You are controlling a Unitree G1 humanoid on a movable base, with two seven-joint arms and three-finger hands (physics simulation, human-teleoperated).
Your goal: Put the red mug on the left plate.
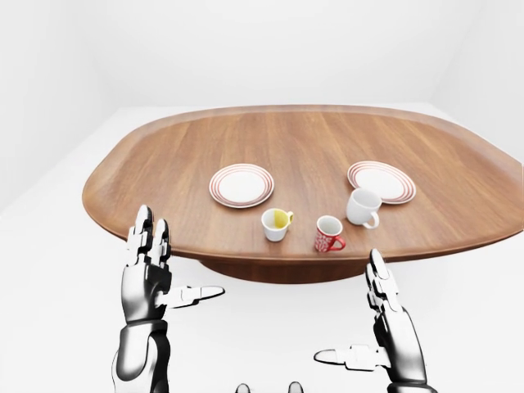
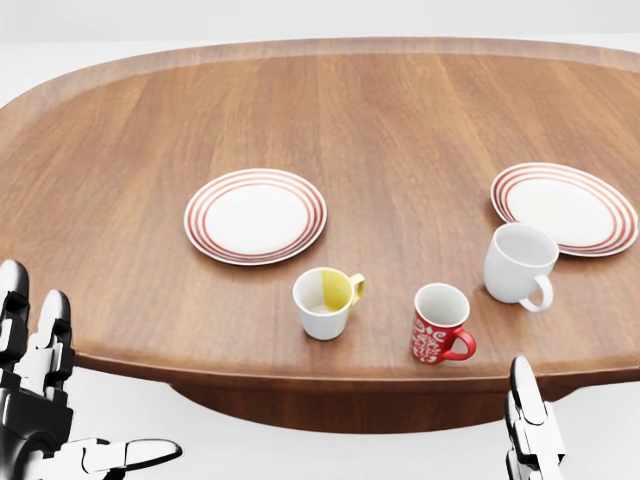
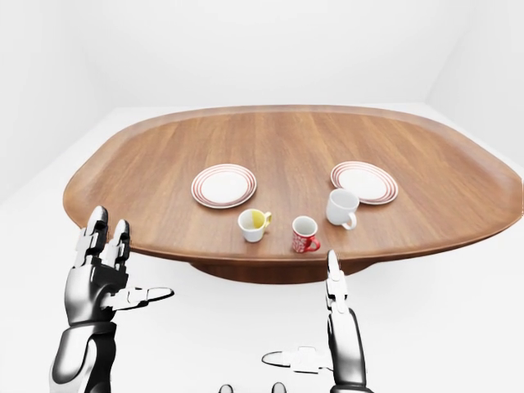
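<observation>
Red ceramic mug with white pattern (image 2: 441,322), upright near the lower edge of the oval wooden table (image 2: 420,110) in the head view, handle to the view's right, just right of a white mug with yellow inside (image 2: 325,302) and down-right of the left red-ringed white plate (image 2: 256,215), well apart from it; white mug (image 2: 519,263) and right red-ringed plate (image 2: 565,208) further right. Best approached, probably, by the right hand (image 1: 385,327) from the handle side, lifted clear over the yellow-lined mug, set down upright at plate centre. Left hand (image 1: 151,274) and right hand both off the table edge, fingers spread wide, holding and touching nothing.
</observation>
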